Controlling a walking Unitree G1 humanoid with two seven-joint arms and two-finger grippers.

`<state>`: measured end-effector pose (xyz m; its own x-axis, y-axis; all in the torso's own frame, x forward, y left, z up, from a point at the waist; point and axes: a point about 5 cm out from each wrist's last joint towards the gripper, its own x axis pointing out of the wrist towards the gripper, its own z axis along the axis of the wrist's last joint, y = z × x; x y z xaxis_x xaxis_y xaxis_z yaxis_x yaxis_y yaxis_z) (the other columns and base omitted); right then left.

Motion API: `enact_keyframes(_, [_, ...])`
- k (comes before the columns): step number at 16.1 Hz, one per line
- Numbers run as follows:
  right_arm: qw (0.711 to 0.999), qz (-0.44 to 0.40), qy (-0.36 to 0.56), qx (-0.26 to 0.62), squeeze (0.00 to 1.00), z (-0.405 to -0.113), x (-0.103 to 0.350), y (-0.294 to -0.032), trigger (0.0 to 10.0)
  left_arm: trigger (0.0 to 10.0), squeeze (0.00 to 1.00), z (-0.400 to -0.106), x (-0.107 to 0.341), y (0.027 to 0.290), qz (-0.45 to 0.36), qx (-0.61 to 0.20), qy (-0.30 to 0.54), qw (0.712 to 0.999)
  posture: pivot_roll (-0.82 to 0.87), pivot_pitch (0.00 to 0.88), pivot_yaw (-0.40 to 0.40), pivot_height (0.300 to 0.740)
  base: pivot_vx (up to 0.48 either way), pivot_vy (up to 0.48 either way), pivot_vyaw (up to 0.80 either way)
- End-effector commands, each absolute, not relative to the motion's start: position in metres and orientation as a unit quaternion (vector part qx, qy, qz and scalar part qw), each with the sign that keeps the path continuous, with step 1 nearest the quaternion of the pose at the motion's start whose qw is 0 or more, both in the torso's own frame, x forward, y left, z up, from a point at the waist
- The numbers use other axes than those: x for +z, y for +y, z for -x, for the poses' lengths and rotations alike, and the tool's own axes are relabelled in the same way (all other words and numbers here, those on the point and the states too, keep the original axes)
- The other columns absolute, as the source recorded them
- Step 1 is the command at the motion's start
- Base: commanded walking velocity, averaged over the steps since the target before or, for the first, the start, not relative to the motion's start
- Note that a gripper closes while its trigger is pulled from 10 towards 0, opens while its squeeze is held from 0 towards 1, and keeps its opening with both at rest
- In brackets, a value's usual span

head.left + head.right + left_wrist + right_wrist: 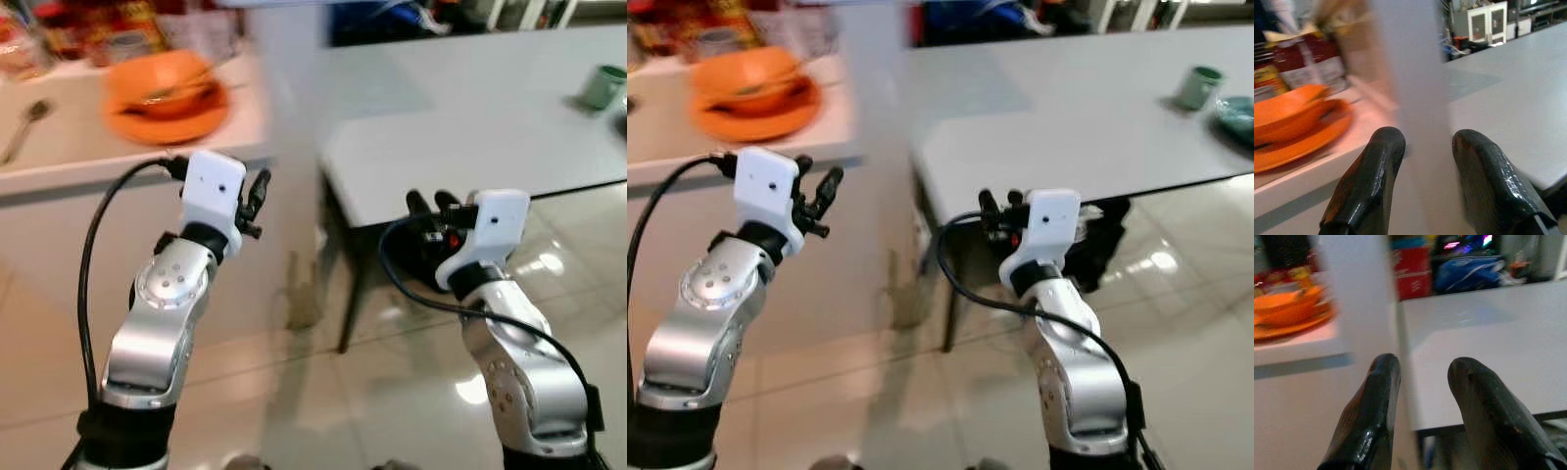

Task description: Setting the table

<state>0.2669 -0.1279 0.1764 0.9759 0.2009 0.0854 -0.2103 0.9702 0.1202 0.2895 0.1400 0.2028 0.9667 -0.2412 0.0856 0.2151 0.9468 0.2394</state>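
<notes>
One orange bowl on one orange plate.

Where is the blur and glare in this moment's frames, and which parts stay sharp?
Left eye view: orange bowl and plate smeared, arms fairly sharp, glare patches on the floor. Left wrist view: fingers crisp, bowl and packages behind blurred. Right wrist view: dim, soft throughout; white table edge reasonably clear.
</notes>
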Motion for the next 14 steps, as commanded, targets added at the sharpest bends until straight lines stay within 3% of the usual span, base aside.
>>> enact_keyframes(1, [0.99, -0.062, -0.051, 0.12, 0.0, -0.269, 0.185, -0.122, 10.0, 10.0, 0.0, -0.289, 0.206, 0.143, -0.117, -0.104, -0.06, 0.986, 0.03, 0.049, -0.009, 0.74, 0.0, 0.48, 0.0])
enact_keyframes(7, [0.989, -0.059, -0.063, 0.122, 0.0, -0.275, 0.191, -0.121, 10.0, 10.0, 0.0, -0.292, 0.211, 0.143, -0.11, -0.094, -0.066, 0.987, 0.03, 0.04, -0.008, 0.74, 0.0, 0.48, 0.0])
enact_keyframes(10, [0.99, -0.059, -0.07, 0.107, 0.0, -0.277, 0.195, -0.125, 10.0, 10.0, 0.0, -0.295, 0.215, 0.141, -0.078, -0.088, -0.067, 0.991, 0.02, 0.036, 0.001, 0.74, 0.0, 0.0, 0.0])
enact_keyframes(14, [0.99, -0.041, -0.093, 0.098, 0.0, -0.279, 0.204, -0.132, 10.0, 10.0, 0.0, -0.301, 0.222, 0.137, -0.095, -0.087, -0.083, 0.988, 0.02, 0.035, 0.003, 0.74, 0.0, 0.0, 0.0])
